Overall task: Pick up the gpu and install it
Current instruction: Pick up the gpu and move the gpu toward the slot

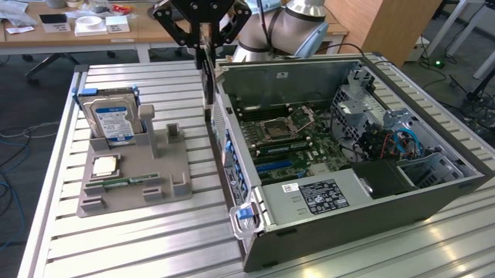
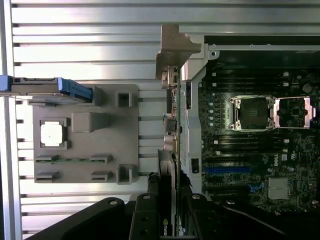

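Hard drive [image 1: 115, 119] upright in gray tray [image 1: 131, 204]

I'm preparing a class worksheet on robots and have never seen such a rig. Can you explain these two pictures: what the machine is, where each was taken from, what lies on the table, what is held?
The machine is a robot arm ending in a gripper. One picture comes from a camera off the arm, the other from a camera on its wrist. On the metal table lie an open computer case and a grey holder carrying a hard drive, a processor chip and a RAM strip. The gripper is shut on the gpu, a flat card hanging edge-on by the case's side wall.
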`<state>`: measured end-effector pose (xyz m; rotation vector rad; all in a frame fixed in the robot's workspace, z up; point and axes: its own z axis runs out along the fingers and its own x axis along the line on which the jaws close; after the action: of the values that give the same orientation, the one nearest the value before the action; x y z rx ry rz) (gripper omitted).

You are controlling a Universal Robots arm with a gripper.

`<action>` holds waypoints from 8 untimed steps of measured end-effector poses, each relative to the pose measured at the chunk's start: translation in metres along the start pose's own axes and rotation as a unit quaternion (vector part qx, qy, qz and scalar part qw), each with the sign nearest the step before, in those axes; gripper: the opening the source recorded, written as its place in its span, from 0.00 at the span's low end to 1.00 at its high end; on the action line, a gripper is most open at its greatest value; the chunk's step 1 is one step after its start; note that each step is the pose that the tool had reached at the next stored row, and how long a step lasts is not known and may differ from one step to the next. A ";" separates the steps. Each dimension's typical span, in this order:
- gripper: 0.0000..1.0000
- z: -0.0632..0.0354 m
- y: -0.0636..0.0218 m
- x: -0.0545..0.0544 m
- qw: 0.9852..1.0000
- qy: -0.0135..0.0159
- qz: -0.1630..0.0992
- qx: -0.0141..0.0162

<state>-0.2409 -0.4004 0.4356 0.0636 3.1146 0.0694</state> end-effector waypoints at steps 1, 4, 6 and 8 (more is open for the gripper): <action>0.26 0.0000 0.0000 -0.001 1.000 0.000 0.000 0.000; 0.26 0.0001 0.0001 -0.004 1.000 0.000 0.000 0.000; 0.26 0.0001 0.0002 -0.006 1.000 0.000 0.000 0.000; 0.26 0.0002 0.0003 -0.008 1.000 0.000 0.000 0.000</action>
<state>-0.2334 -0.4004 0.4356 0.0636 3.1146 0.0693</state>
